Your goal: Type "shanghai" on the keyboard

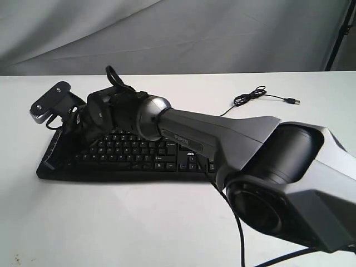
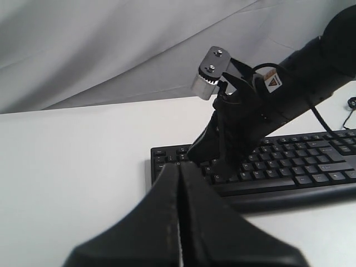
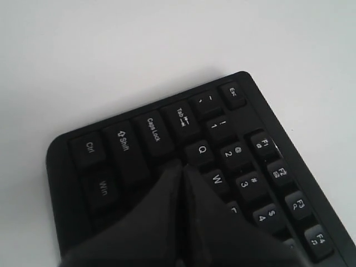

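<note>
the right arm (image 1: pixel 222 139) stretches across the exterior view and covers most of the keyboard (image 1: pixel 139 153). the right end with the number pad is hidden behind it. the keyboard lies flat on the white table (image 1: pixel 111 222), left of the middle, with its long side parallel to the near edge. its thin black cable (image 1: pixel 250 97) coils toward the far right corner, with the usb plug (image 1: pixel 292 101) lying loose on the surface.

the right gripper (image 1: pixel 53 153) is down over the keyboard's left end, below its silver wrist camera (image 1: pixel 50 105). in the right wrist view its two fingers (image 3: pixel 161 211) are pressed together with only a seam between them. the tip of the right gripper (image 3: pixel 181 172) sits on the key just beside caps lock (image 3: pixel 153 129) and under q (image 3: pixel 202 149). that key's legend is covered, and whether the key is pushed down cannot be told. much of the lower key rows is hidden behind the fingers too.

the left gripper (image 2: pixel 179 172) shows only in its own wrist view, blurred and cut off at the frame. its fingers are together too, gripping nothing, over bare table near the keyboard's (image 2: pixel 311 172) left front corner and apart from it. a grey cloth backdrop (image 1: pixel 167 33) hangs behind the far edge.
</note>
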